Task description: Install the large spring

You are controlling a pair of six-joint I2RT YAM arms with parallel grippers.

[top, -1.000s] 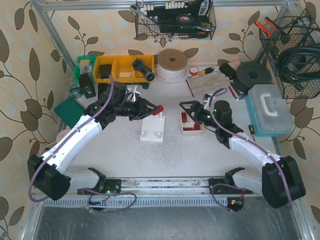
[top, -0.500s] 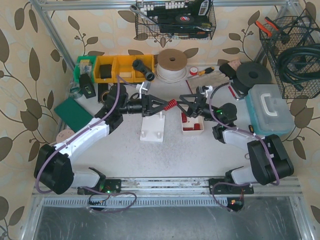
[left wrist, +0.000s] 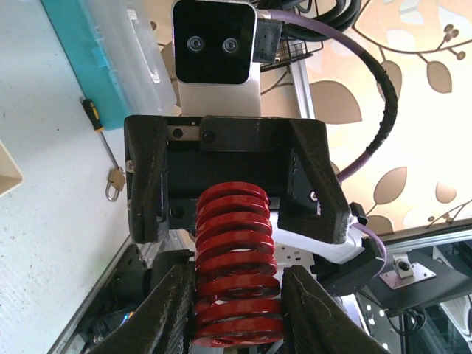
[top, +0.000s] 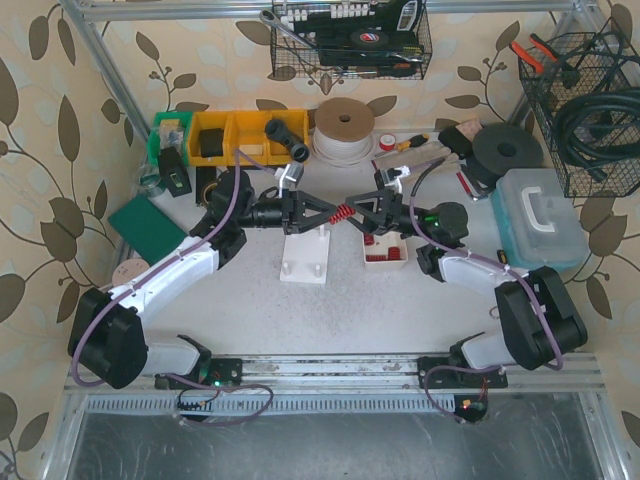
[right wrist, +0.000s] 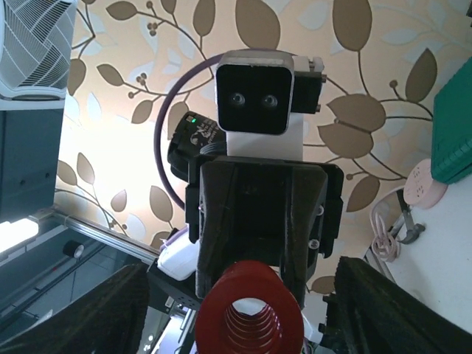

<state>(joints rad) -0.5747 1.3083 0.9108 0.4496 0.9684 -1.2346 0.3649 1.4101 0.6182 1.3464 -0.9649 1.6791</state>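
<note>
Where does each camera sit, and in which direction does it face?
Top external: above and behind the robot, looking down at the table; the left claw and right claw flank the red spring.
Left wrist: on the left wrist, facing the right claw head-on; its own fingers grip the spring.
Right wrist: on the right wrist, facing the left claw; its own fingers spread at the bottom corners.
Shared: all three show the spring; the wrist views face each other.

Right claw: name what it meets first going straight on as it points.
The right claw would meet the red spring, end-on between its open fingers and gripped by the left claw; the gap is hard to judge.
</note>
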